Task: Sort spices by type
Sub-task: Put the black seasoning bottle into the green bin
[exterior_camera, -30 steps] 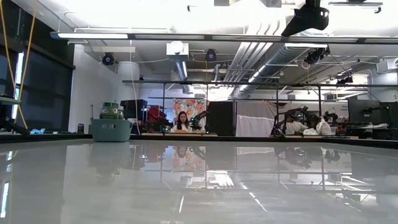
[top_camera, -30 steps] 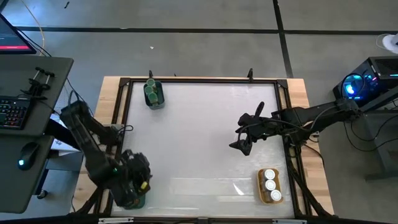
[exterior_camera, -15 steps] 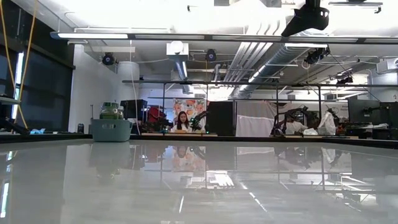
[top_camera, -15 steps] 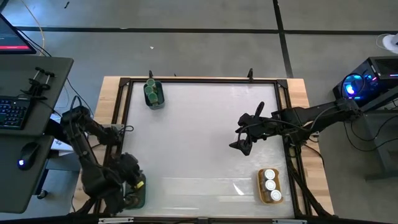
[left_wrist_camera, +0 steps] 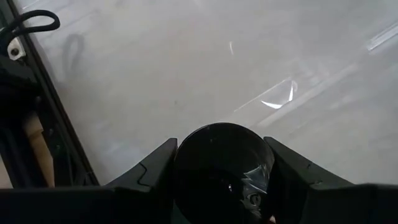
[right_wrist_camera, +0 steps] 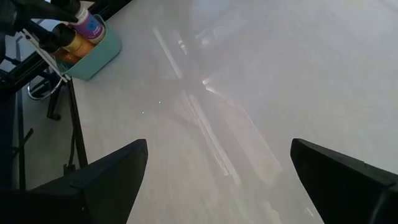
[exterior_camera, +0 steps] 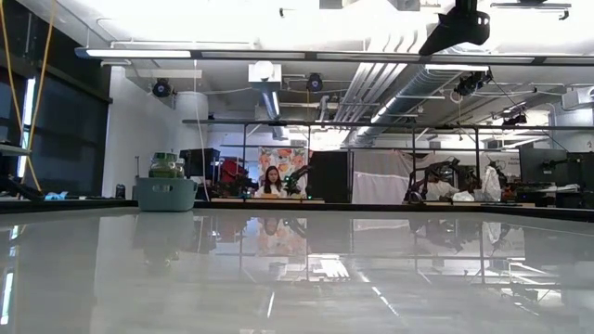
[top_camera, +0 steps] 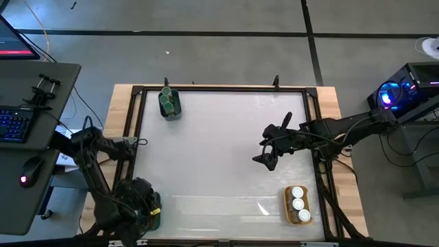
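Over the last second the left gripper, pinching a small black-lidded cylindrical spice jar, has drawn back toward the worktop's near-left corner above the teal rectangular tray, suggesting placement is imminent, while the right gripper hangs spread mid-table.

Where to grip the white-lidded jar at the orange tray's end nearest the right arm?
By its lid, from straight above: the white-lidded jar stands upright, hemmed by the orange tray walls and a neighbouring jar, leaving only its top free.
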Controlling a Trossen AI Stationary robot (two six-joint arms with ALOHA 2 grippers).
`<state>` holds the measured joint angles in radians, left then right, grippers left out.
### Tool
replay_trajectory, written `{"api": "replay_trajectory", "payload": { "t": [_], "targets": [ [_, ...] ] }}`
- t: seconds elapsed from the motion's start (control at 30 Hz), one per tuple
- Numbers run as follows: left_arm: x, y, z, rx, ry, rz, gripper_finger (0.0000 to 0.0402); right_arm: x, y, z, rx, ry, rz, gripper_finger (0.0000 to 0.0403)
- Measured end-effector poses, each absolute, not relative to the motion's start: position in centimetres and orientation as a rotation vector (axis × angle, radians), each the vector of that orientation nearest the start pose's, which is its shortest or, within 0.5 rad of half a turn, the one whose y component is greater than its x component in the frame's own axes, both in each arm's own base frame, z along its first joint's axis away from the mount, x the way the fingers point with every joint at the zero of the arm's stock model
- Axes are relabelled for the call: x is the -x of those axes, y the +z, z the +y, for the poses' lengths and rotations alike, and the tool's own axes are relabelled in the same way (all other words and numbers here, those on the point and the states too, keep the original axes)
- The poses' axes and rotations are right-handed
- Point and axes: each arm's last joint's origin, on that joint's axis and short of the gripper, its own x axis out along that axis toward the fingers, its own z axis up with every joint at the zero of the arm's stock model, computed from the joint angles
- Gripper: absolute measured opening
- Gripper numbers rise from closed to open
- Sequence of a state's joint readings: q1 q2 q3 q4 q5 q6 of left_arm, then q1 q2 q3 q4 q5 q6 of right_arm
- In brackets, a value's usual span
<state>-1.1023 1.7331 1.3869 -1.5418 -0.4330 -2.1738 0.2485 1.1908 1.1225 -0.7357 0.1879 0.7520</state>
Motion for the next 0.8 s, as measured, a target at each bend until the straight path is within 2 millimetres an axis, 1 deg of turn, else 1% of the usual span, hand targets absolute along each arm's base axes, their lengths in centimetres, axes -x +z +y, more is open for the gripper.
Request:
{"api": "replay_trajectory", "payload": {
  "t": [0.23,0.3,0.43,0.5,0.6,0.8],
  "targets": [
    [-14.0,24.7,-25.0,0.518,0.921,0.974,0.0163,-23.1,32.2,5.3,-0.545,-0.240,0.760,0.0392],
    [-14.1,24.6,-25.2,0.544,0.905,0.976,0.0188,-23.1,32.3,5.3,-0.545,-0.240,0.759,0.0392],
    [-14.2,24.3,-25.4,0.542,0.906,0.976,0.0266,-23.1,32.2,5.3,-0.544,-0.241,0.759,0.0392],
    [-14.3,24.1,-25.5,0.534,0.912,0.975,0.0290,-23.1,32.2,5.3,-0.544,-0.240,0.759,0.0392],
    [-14.4,23.8,-25.7,0.538,0.912,0.979,0.0303,-23.1,32.2,5.3,-0.545,-0.241,0.759,0.0392],
    [-14.4,23.9,-25.7,0.541,0.912,0.979,0.0308,-23.1,32.2,5.3,-0.544,-0.240,0.759,0.0392]
  ]
}}
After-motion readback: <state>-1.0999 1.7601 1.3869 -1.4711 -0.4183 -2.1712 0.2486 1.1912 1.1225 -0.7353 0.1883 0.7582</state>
